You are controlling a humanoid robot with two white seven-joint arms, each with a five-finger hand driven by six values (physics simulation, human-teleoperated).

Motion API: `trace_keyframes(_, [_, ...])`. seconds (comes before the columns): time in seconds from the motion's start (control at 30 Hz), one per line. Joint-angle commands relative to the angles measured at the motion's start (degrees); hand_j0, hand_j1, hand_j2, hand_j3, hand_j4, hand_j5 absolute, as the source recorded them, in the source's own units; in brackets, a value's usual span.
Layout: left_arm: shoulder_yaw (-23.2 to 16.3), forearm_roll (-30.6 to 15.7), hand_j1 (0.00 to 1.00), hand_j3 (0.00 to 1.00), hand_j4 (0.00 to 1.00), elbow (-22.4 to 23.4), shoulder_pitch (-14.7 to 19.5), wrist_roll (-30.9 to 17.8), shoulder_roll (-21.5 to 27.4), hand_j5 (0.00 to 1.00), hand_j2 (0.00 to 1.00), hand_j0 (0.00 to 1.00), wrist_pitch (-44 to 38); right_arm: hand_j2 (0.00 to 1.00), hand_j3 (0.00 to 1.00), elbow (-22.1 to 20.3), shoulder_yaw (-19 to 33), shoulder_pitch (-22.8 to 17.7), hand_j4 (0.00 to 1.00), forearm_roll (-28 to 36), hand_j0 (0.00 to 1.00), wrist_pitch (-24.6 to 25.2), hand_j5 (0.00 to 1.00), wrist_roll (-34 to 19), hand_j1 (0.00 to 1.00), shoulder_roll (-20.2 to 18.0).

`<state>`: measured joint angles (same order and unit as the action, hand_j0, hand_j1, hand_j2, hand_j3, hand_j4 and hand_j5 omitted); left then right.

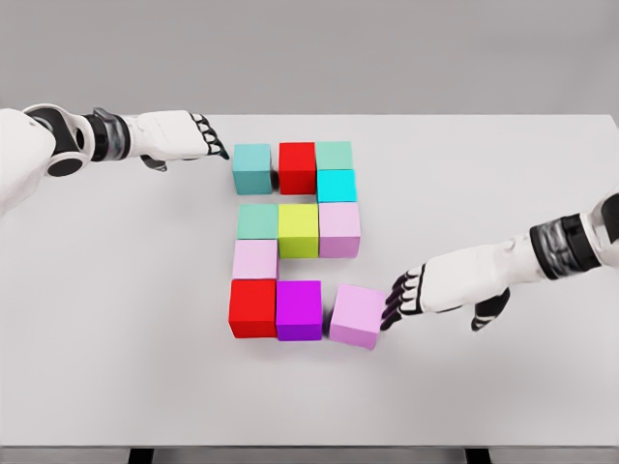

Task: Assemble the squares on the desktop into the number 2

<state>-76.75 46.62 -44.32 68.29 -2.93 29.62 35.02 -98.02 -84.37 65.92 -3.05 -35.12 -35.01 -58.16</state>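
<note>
Last step in hand: right robot hand [404, 298], fingers open, touching skewed pink cube [355, 315] at bottom right of the 2 on the bench [116, 319]. Left robot hand [186, 135], open, beside teal cube [251, 167]. Next, probably: push pink cube straight against purple cube [299, 309].

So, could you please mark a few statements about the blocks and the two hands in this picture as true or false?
1. The right hand touches the light pink block at the bottom right. True.
2. The yellow-green block sits in the top row. False: it is in the middle row, below the red block.
3. The left hand is gripping the teal block. False: its fingertips are only beside it.
4. The magenta block lies in the bottom row. True.
</note>
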Motion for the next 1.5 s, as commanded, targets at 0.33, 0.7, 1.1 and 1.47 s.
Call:
trace_keyframes(0.33, [-0.1, -0.2, 0.93, 0.93, 0.93, -1.3, -0.2, 0.0, 0.1, 0.93, 0.93, 0.93, 0.0, 1.00, 1.00, 1.5, 1.1, 0.0, 1.00, 0.4, 1.00, 0.1, 1.00, 0.0, 1.00, 0.6])
trace_keyframes(0.7, [-0.1, -0.2, 0.93, 0.93, 0.93, -1.9, -0.4, 0.0, 0.0, 0.93, 0.93, 0.93, 0.0, 1.00, 1.00, 2.2, 2.6, 0.0, 1.00, 0.4, 1.00, 0.1, 1.00, 0.0, 1.00, 1.6])
trace_keyframes(1.1, [-0.1, -0.2, 0.93, 0.93, 0.93, -1.6, -0.3, 0.0, 0.6, 0.93, 0.93, 0.93, 0.0, 1.00, 1.00, 3.0, 3.6, 0.1, 1.00, 0.3, 1.00, 0.1, 1.00, 0.0, 1.00, 2.0])
trace_keyframes(1.47, [-1.3, -0.2, 0.93, 0.93, 0.93, -7.1, -0.4, 0.0, 5.3, 0.93, 0.93, 0.93, 0.0, 1.00, 1.00, 4.5, 3.9, 0.1, 1.00, 0.3, 1.00, 0.1, 1.00, 0.0, 1.00, 1.6])
